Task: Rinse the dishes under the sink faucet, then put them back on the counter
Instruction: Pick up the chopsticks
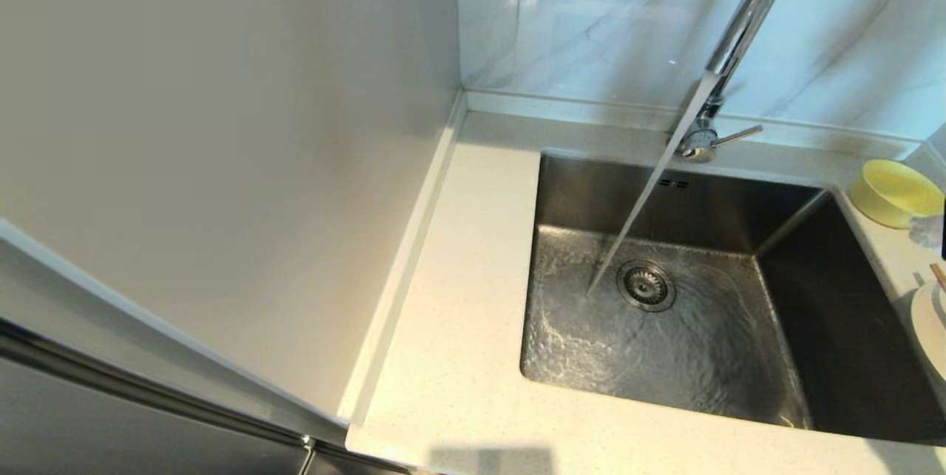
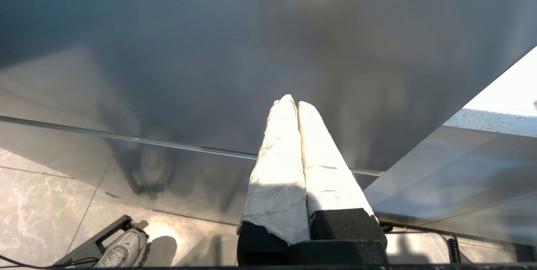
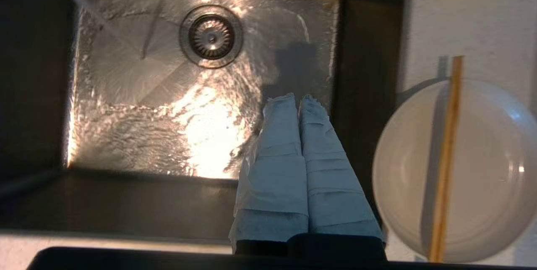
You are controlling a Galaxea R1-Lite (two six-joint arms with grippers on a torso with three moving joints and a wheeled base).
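The dishes sit on the bench [image 1: 458, 312] to the right of the sink [image 1: 562, 194]: the pale-yellow bowl [image 1: 896, 192] stands near the back right corner, and the white plate [image 3: 482, 169] lies nearer the front, just beside the basin's right rim. The wooden chopsticks [image 3: 445, 156] lie together across the plate, one end reaching past its rim onto the bench. The head view catches only the plate's left edge and a chopstick tip.

The sink faucet [image 1: 739, 32] is running; a slanted stream falls to the basin floor just left of the round drain strainer [image 1: 646, 285], and water ripples across the steel bottom. The side lever [image 1: 735, 137] points right from the tap's base.

The right pincer [image 3: 300, 98] hangs over the right part of the basin, next to the plate, its wrapped fingers [image 3: 272, 156] pressed together and empty. The left pincer [image 2: 293, 101] is away from the sink, facing a grey cabinet front [image 2: 209, 51] above the tiled floor [image 2: 37, 203], its fingers likewise together and holding nothing.
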